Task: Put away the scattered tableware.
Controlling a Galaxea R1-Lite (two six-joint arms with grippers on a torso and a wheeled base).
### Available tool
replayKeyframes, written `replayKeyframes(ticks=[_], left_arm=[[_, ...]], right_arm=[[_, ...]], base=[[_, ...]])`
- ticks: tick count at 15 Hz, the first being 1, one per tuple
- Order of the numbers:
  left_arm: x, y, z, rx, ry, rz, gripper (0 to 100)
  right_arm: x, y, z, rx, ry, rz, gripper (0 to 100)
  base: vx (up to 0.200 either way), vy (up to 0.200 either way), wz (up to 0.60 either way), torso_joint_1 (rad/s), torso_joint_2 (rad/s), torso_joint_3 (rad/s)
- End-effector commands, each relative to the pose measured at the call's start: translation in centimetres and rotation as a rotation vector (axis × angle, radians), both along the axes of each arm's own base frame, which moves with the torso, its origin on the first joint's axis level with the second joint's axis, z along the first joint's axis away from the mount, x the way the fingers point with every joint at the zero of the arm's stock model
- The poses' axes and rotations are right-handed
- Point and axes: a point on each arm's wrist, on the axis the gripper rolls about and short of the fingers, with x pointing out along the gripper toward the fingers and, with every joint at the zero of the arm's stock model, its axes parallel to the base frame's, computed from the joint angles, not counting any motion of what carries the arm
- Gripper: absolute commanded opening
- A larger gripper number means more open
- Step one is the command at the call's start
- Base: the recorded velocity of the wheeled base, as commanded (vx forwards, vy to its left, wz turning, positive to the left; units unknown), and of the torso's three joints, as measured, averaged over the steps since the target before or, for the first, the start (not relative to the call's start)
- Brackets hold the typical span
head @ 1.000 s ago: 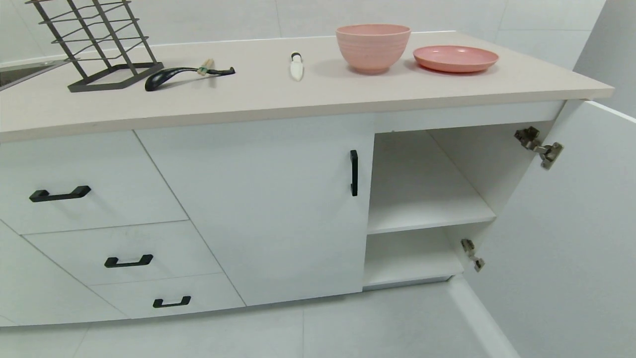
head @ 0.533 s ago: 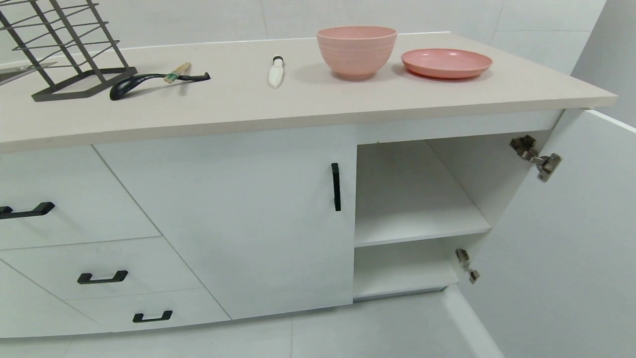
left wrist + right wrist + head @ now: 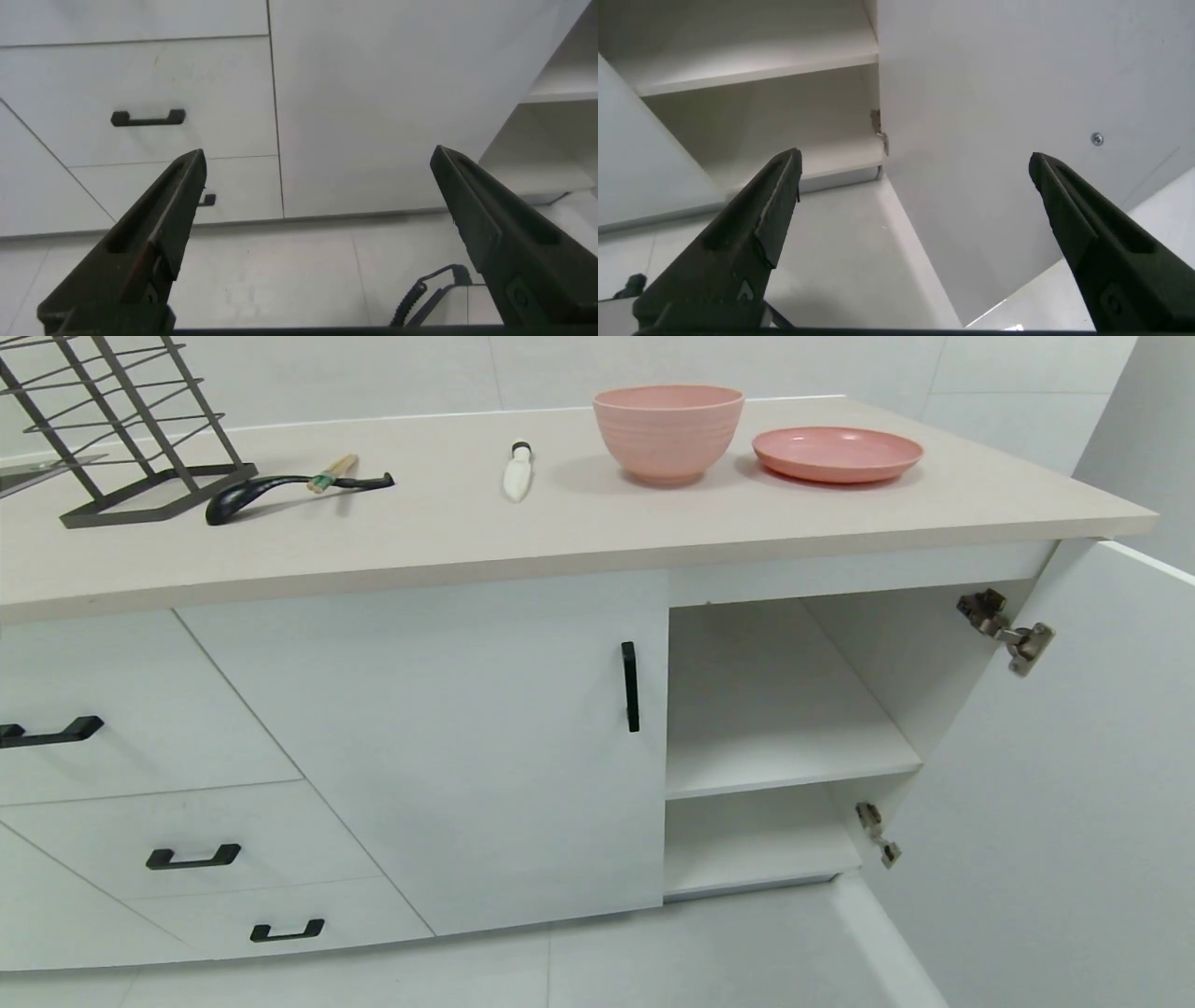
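- Tableware, all on the bench (image 3: 579, 537): a pink bowl (image 3: 668, 432) at upper centre. A pink plate (image 3: 837, 453) sits just beside it on the right, apart from it. A white utensil (image 3: 516, 473) lies left of the bowl, long axis running near to far. At upper left a black ladle (image 3: 280, 490) lies left to right, chopsticks (image 3: 334, 472) across its handle, beside a wire rack (image 3: 112, 429).
- Left end effector (image 3: 318, 161): released, nothing held, facing the drawers (image 3: 140, 84).
- Right end effector (image 3: 915, 161): released, empty, facing the shelf (image 3: 757, 70) of the open cupboard (image 3: 784, 765).
- Governing relation: the tableware lies above both end effectors. We judge the right arm nearer the bowl and plate, which stand over the open compartment.
- Change: since one second ago the whole head view has shifted, so the camera moved. The tableware keeps its arrangement.
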Motion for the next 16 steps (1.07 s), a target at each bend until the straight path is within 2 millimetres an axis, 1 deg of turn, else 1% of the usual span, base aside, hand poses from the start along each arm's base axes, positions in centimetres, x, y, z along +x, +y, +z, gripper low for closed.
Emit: replayKeyframes(ticks=[1,4,8,9,12,16], left_arm=[[0.02,0.00,0.01,-0.002,0.002,0.001,100],[0.02,0.00,0.02,-0.007,0.001,0.000,100],[0.02,0.00,0.02,-0.010,0.000,0.000,100],[0.02,0.00,0.02,-0.010,0.000,0.000,100],[0.02,0.00,0.02,-0.010,0.000,0.000,100],[0.02,0.00,0.02,-0.010,0.000,0.000,100]], right_arm=[[0.01,0.00,0.01,0.000,0.001,0.000,100],[0.01,0.00,0.01,0.002,0.001,-0.002,100],[0.01,0.00,0.01,0.005,0.001,-0.002,100],[0.01,0.00,0.01,0.005,0.001,-0.002,100],[0.01,0.00,0.01,0.005,0.001,-0.002,100],[0.01,0.00,0.01,0.005,0.001,-0.002,100]], base=[[0.000,0.000,0.00,0.000,0.00,0.000],[0.000,0.000,0.00,0.041,-0.06,-0.011],[0.000,0.000,0.00,0.220,-0.09,-0.107],[0.000,0.000,0.00,0.266,-0.35,-0.222],[0.000,0.000,0.00,0.204,-0.68,-0.216],[0.000,0.000,0.00,0.235,-0.52,-0.214]])
